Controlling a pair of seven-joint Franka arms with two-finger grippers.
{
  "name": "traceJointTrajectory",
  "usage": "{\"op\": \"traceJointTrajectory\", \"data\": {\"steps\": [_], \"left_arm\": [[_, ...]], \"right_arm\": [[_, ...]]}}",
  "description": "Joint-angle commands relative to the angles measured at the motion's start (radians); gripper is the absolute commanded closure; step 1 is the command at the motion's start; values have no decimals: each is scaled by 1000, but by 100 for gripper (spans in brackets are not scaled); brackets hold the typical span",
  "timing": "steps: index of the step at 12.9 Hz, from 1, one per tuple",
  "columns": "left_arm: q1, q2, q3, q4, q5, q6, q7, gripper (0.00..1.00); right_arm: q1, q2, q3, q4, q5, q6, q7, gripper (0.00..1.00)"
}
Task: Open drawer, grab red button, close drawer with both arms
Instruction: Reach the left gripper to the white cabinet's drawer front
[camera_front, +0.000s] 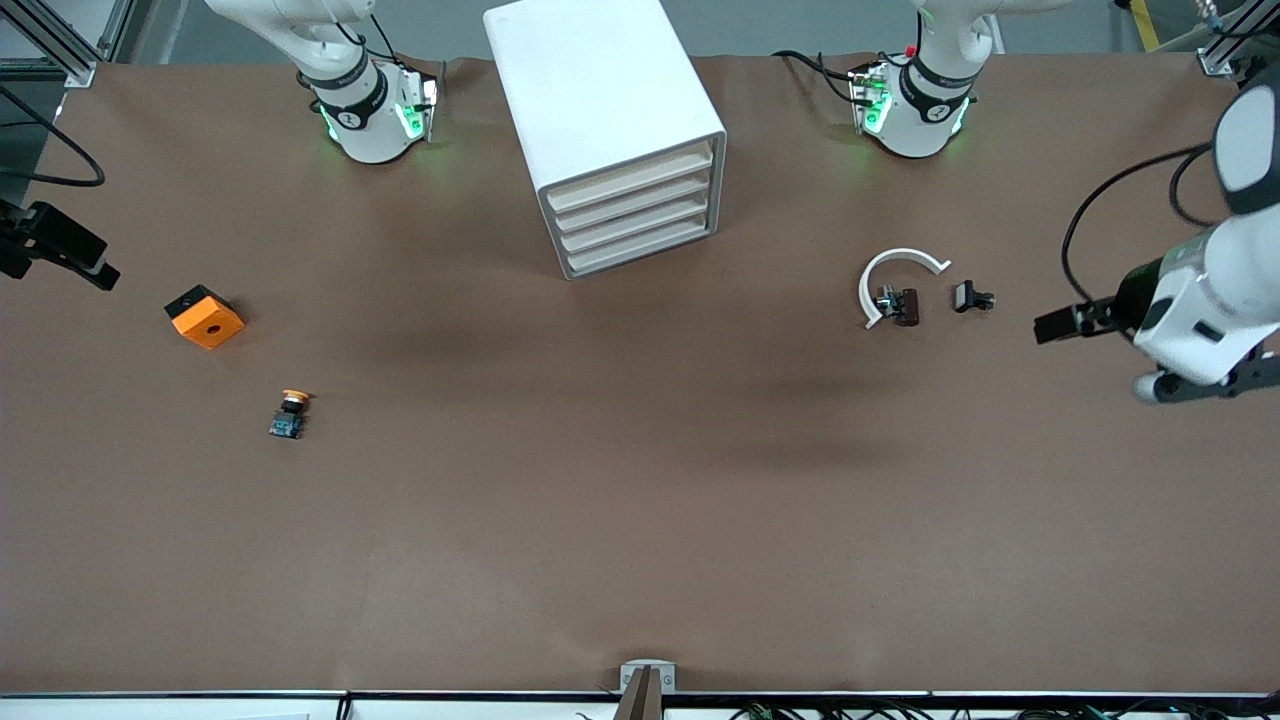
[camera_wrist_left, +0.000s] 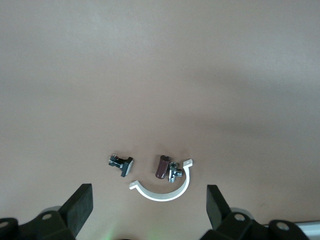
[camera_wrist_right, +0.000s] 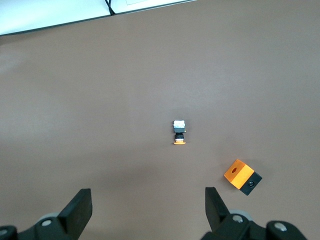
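Note:
A white cabinet (camera_front: 600, 100) stands at the table's robot side, between the two arm bases. Its stacked drawers (camera_front: 635, 215) are all shut. The button is visible. My left gripper (camera_wrist_left: 150, 205) hangs open and empty over the left arm's end of the table, above a spot beside a white curved bracket (camera_wrist_left: 165, 192). My right gripper (camera_wrist_right: 148, 205) is open and empty over the right arm's end, largely outside the front view. Both arms (camera_front: 1200, 300) are clear of the cabinet.
An orange-capped button (camera_front: 290, 412) lies toward the right arm's end, with an orange block (camera_front: 205, 317) farther from the front camera. Toward the left arm's end lie the bracket (camera_front: 890, 262), a brown part (camera_front: 905, 306) and a small black part (camera_front: 970, 297).

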Motion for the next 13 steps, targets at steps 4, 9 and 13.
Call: {"op": "traceJointTrajectory", "data": {"steps": [4, 9, 13], "left_arm": [[-101, 141, 0, 45, -66, 23, -455, 0], [-165, 237, -2, 44, -136, 3, -987, 0], [-223, 308, -2, 44, -278, 3, -1305, 0]], "right_arm": [[-7, -10, 10, 0, -14, -2, -1, 0], [-9, -10, 10, 4, -15, -3, -3, 0], [-10, -10, 10, 11, -15, -3, -3, 0]]}}
